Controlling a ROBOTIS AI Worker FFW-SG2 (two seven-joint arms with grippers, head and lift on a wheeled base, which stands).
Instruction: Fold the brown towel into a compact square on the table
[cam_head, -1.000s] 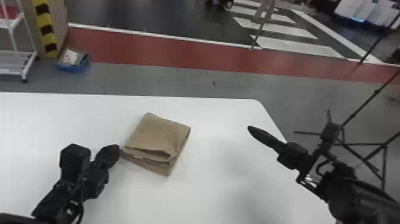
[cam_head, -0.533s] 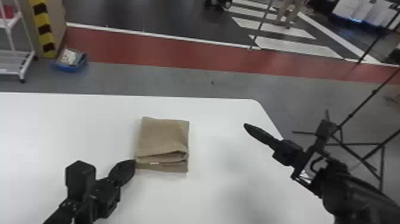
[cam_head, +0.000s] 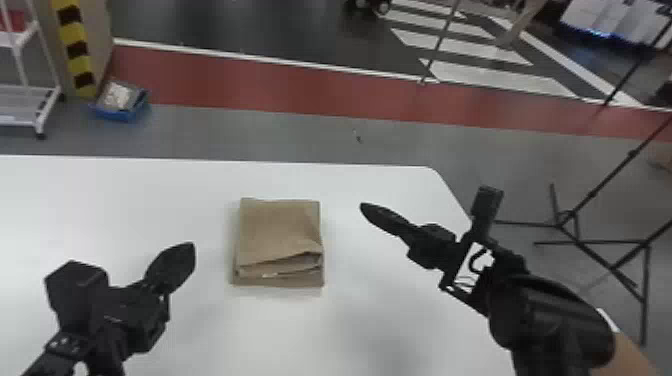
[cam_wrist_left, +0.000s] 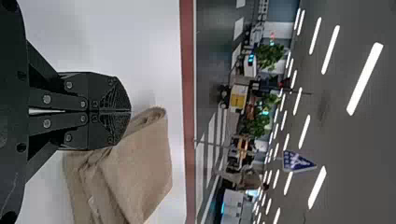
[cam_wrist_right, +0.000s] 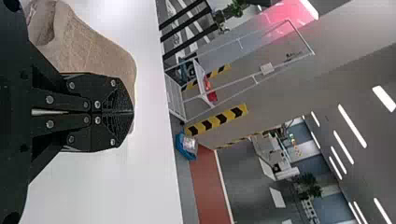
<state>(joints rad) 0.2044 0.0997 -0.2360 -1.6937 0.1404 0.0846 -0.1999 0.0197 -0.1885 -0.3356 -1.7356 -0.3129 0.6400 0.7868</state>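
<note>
The left gripper (cam_head: 192, 252) is left of the folded brown towel (cam_head: 280, 235) in the head view, a gap of bare table between them. To the towel's right, also apart from it, is the right gripper (cam_head: 364, 206). The towel lies as a small near-square packet, with loose layered edges on the side nearest the robot. In the left wrist view, the left gripper (cam_wrist_left: 130, 112) has its fingers pressed together, the towel (cam_wrist_left: 140, 172) beyond them. The right wrist view has the right gripper (cam_wrist_right: 132, 112) shut too, with the towel (cam_wrist_right: 88, 46) behind it.
The white table (cam_head: 125, 200) extends around the towel, its rounded far corner to the right. Past that corner stand black tripod legs (cam_head: 590, 240) on the floor. A blue bin (cam_head: 120, 102) and a white rack (cam_head: 25, 100) are on the floor beyond the far left.
The towel has turned until its sides line up with the table edge and has shifted slightly right. My left gripper, earlier at its near-left corner, has drawn back left. The right arm has moved left, closer to the towel.
</note>
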